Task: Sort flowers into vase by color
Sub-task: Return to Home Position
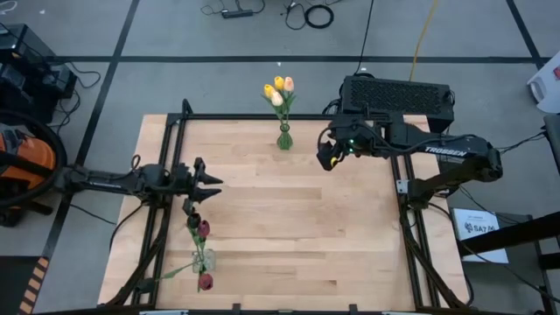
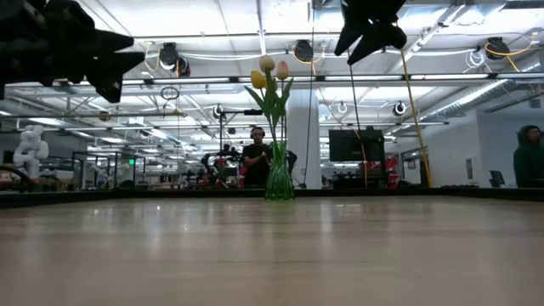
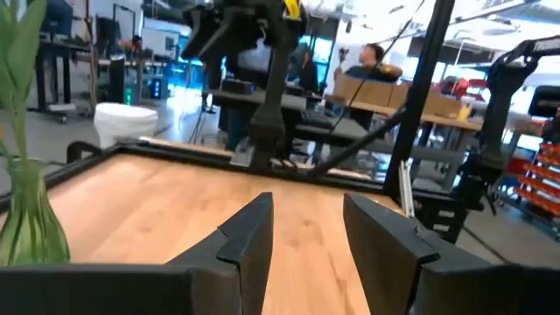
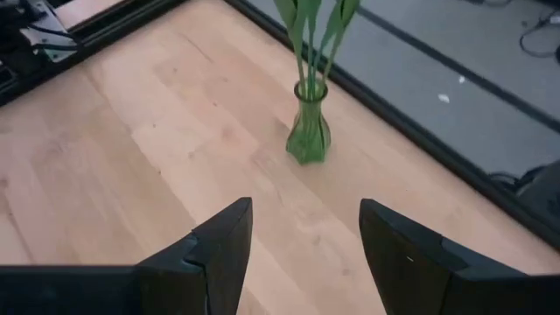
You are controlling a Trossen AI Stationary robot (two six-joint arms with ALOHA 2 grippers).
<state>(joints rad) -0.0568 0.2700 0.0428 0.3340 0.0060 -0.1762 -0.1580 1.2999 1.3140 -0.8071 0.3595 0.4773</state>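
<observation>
The pale flowers are standing in the green vase, the dark flowers in the clear vase. The left claw and right claw are hanging released, empty; homing is calling for drawing each back without brushing nearby stems.

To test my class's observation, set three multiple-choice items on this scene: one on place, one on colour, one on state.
1. The green vase stands: A near the table's edge; B mid-table; C on the floor.
2. Flower heads in the transparent vase are: A yellow; B dark red; C blue.
3. The right gripper is: A open, empty; B shut on a flower; C shut on a vase.
Answers: 1A, it stands by that edge; 2B, red heads show there; 3A, fingers apart, nothing between.
</observation>
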